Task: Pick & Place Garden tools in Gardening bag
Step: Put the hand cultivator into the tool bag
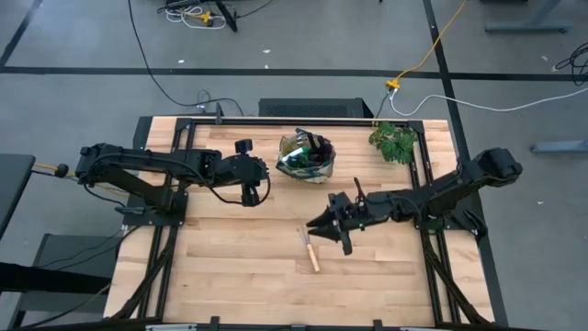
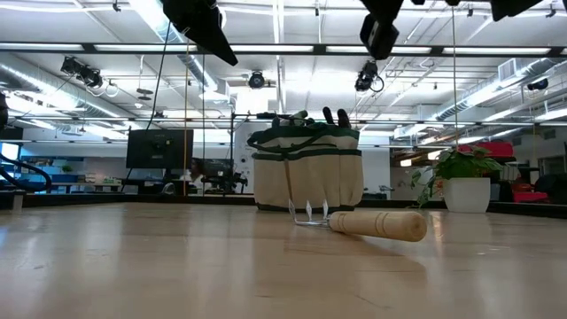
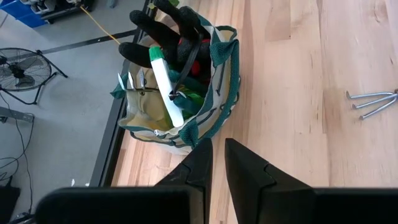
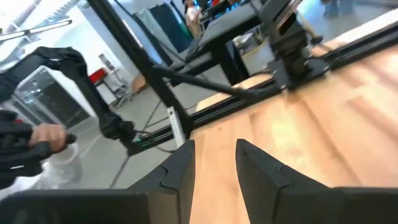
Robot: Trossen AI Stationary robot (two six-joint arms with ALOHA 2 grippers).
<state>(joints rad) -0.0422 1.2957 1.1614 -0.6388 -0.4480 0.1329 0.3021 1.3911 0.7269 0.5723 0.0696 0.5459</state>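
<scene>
The beige gardening bag with green trim [image 1: 306, 156] stands at the table's far middle. It also shows in the low view [image 2: 307, 168] and the left wrist view [image 3: 186, 93]. In it are black glove fingers [image 3: 161, 31], a green and white spray bottle [image 3: 165, 81] and metal tines [image 3: 134, 81]. One wooden-handled mini rake [image 1: 310, 248] lies flat on the table nearer the front; it also shows in the low view [image 2: 372, 223]. My left gripper [image 1: 251, 191] hangs slightly open and empty, high to the left of the bag. My right gripper [image 1: 322, 223] is open and empty, raised just right of the rake.
A leafy green plant in a white pot [image 1: 395, 140] stands at the far right; it also shows in the low view [image 2: 461, 177]. Black frame rails [image 1: 432, 230] run along both sides of the table. Bare wood lies in front of the rake.
</scene>
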